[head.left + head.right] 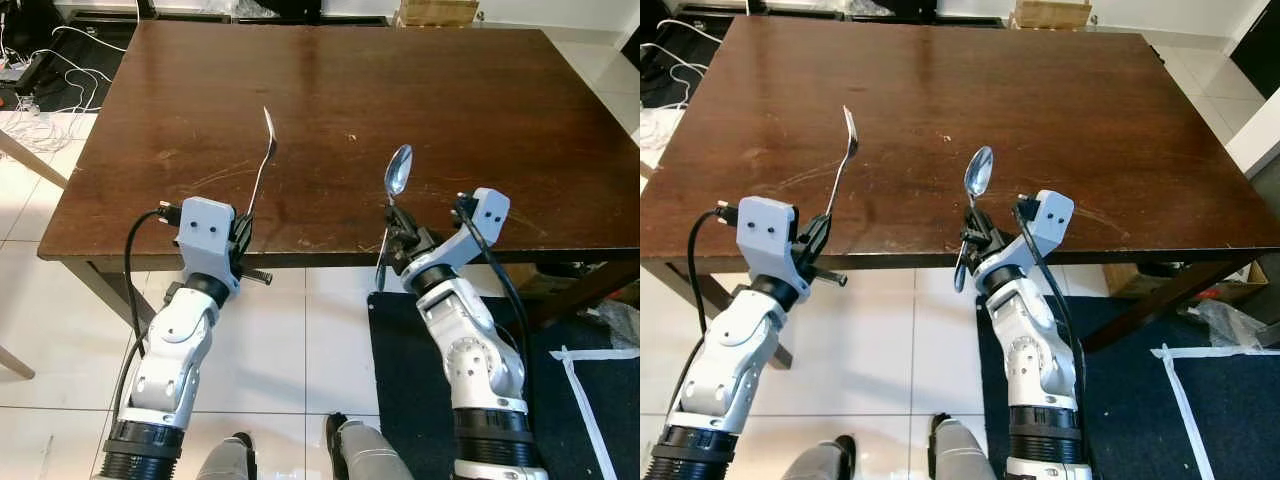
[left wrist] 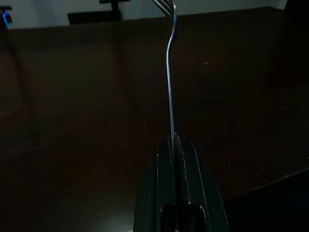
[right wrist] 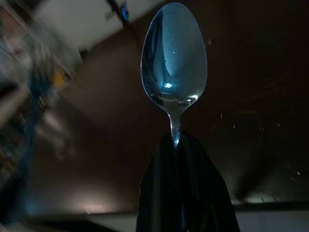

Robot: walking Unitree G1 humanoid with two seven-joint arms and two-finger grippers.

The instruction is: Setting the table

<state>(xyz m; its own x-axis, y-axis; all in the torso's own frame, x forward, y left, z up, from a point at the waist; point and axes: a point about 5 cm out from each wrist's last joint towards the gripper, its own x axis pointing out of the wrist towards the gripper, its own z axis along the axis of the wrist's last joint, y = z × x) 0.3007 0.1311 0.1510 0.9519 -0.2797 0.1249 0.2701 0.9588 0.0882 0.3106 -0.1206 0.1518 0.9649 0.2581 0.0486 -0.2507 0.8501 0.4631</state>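
Both sets of jaws are clamped on cutlery at the near edge of the dark brown wooden bench [image 1: 470, 110], one piece to each arm. Left gripper [image 1: 243, 233] pinches the lower end of a fork [image 1: 262, 167] between its two black fingers [image 2: 164, 193], which the left wrist view shows pressed flat together with the thin handle rising straight out from between their tips. That fork is slim, silver and slightly S-curved, its long axis running up and away from the robot over the bench top, tines uppermost and leaning a little toward the far side. Right gripper [image 1: 392, 235] is likewise shut, on the handle of a spoon [image 1: 397, 172], gripping it partway along so that the tail of the handle pokes out below the fingers [image 3: 193, 193], past the bench edge and above the white tiled floor [image 1: 290, 350]. Its polished oval bowl stands just above the fingertips, catching a bluish reflection in the right wrist view, with the hollow side turned toward that camera. Its long axis is close to upright, bowl on top, tilted slightly toward the bench. Fork and spoon stand well apart from each other, the fork to the left, the spoon to the right, both held in the air and neither touching the wood. A dark mat [image 1: 410, 400] lies on the floor under the right arm.
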